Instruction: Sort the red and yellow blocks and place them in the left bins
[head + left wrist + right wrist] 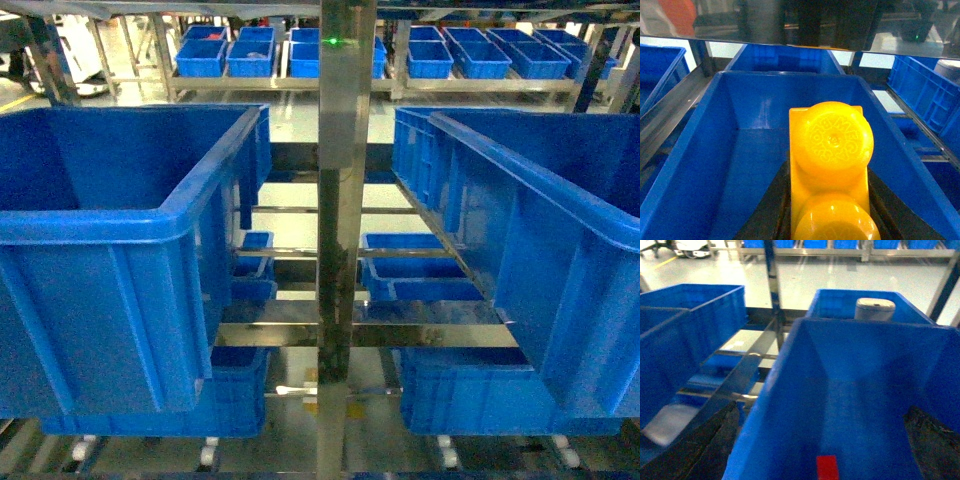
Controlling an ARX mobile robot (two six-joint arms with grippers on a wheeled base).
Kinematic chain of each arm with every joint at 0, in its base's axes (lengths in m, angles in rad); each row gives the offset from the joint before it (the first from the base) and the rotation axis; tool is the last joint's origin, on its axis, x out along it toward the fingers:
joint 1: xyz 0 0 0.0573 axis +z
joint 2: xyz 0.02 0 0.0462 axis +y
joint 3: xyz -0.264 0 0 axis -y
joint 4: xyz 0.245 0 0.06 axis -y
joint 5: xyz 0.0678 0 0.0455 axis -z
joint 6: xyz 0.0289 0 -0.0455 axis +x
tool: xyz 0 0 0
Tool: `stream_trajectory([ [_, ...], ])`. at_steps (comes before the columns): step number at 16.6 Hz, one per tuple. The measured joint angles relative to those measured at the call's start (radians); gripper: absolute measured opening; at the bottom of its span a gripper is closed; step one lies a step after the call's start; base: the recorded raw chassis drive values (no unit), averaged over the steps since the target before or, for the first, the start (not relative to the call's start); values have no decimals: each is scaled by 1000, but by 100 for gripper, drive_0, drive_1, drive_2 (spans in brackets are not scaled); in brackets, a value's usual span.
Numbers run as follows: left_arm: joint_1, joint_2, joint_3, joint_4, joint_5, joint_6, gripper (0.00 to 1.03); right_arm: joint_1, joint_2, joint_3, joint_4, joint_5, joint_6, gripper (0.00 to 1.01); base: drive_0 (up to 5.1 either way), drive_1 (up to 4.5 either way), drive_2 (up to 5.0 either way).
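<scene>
Two large blue bins on a steel rack in the head view: left bin (110, 260), right bin (560, 250), a vertical steel post (345, 240) between them. No arm or block visible from there.

Left wrist view: looking down into a blue bin (700, 165). Yellow block (830, 170) clamped in the left gripper (829, 210), studs facing the camera, dark fingers (765, 210) pressed against its sides. Block held above the bin's interior, clear of the floor.

Right wrist view: another blue bin (790, 405) below, with the red block (828, 467) lying flat on the bin floor near the bottom edge. Right gripper (820, 440) spread wide, gripping nothing, dark fingers (710, 440) at either lower corner. Red block roughly midway between them, apparently well below, though blur makes the gap hard to judge. Pale cylindrical object (875, 309) in the bin behind.
</scene>
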Motion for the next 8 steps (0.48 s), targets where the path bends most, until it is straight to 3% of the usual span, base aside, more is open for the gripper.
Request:
stream_trajectory([
  [2, 0, 0, 0, 0, 0, 0, 27, 37, -218, -113, -137, -38, -11, 98, 0, 0, 0],
  [4, 0, 0, 0, 0, 0, 0, 27, 43, -404, -179, -285, -50, -11, 98, 0, 0, 0],
  [8, -2, 0, 0, 0, 1, 0, 27, 73, -717, -151, -490, -4, -19, 98, 0, 0, 0],
])
